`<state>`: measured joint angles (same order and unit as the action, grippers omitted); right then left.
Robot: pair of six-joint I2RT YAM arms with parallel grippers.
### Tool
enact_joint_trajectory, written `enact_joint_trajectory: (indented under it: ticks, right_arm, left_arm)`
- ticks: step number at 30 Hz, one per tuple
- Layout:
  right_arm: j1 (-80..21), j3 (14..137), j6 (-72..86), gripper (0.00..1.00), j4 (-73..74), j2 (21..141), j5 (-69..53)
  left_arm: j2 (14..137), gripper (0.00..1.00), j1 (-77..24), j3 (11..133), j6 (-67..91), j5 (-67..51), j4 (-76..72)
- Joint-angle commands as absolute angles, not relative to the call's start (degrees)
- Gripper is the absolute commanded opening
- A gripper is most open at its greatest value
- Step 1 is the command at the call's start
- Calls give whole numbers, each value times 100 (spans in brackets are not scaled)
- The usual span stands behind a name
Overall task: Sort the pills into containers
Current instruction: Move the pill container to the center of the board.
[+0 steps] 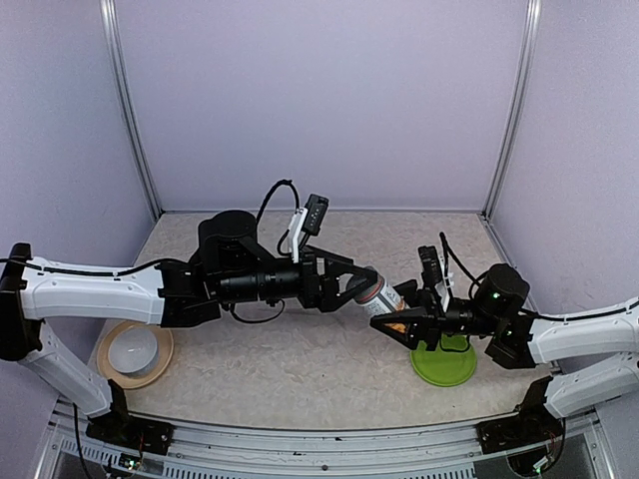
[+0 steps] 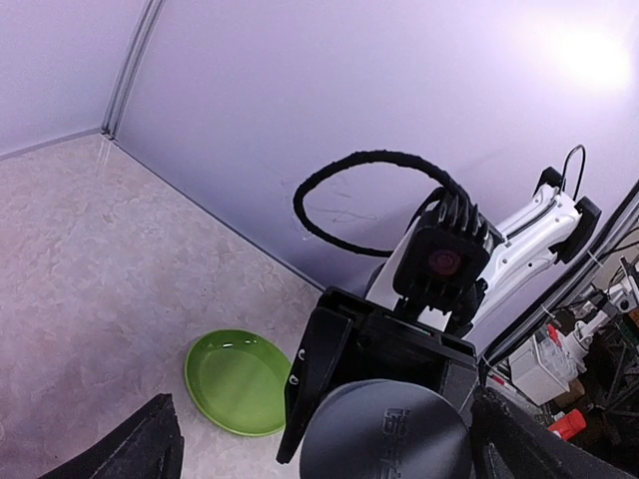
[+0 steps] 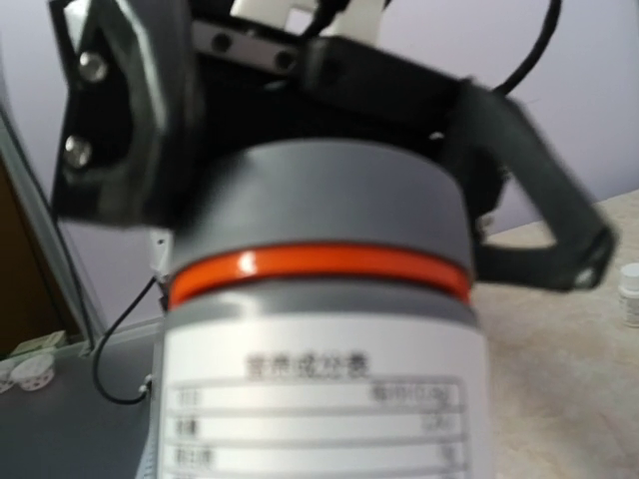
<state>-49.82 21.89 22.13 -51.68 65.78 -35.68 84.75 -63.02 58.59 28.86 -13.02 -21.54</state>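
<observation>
Gray plastic caps the bottle (image 1: 379, 296), which hangs tilted between the two arms, off the table (image 1: 300, 349). The right gripper (image 1: 397, 324) appears clamped on its labelled body, though its own fingers are hidden in the right wrist view. The left gripper (image 1: 359, 286) has its jaws spread around the gray cap (image 2: 384, 434) with a clear gap on at least one side, so it pinches nothing. I judge the step in hand to be passing the bottle from the left gripper to the right. The main risk is the left jaws catching on the cap as they draw away and levering the bottle out of the right grip, so that it drops to the table. Drawing away before the right hold is firm could let the bottle slip instead. With the bottle tilted, any pills inside could spill if the cap came off, though I cannot make out pills in any view. The small vial (image 3: 629, 292) stands on the table, apart from the bottle. The green plate (image 1: 446, 365) lies beneath the right arm, and the white bowl (image 1: 133, 348) on its tan plate (image 1: 162, 365) sits far left. Neither is in the way of the handover.
</observation>
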Motion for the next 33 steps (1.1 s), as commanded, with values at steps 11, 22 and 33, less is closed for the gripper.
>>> enact_joint_trajectory:
  ticks: [11, 22, 33]
  right_arm:
    - [-5037, 2056, 2215, 3, -5219, 6144, -3685]
    - [-5045, 2021, 2154, 3, -4922, 5870, -3573]
    - [-5043, 1996, 2153, 3, -4807, 5769, -3498]
  left_arm:
    - [7952, 99, -5137, 4840, 3031, -202, -2151]
    - [9211, 99, -4382, 4610, 3400, 352, -2102]
    - [10403, 99, -4307, 5110, 3491, 651, -1828]
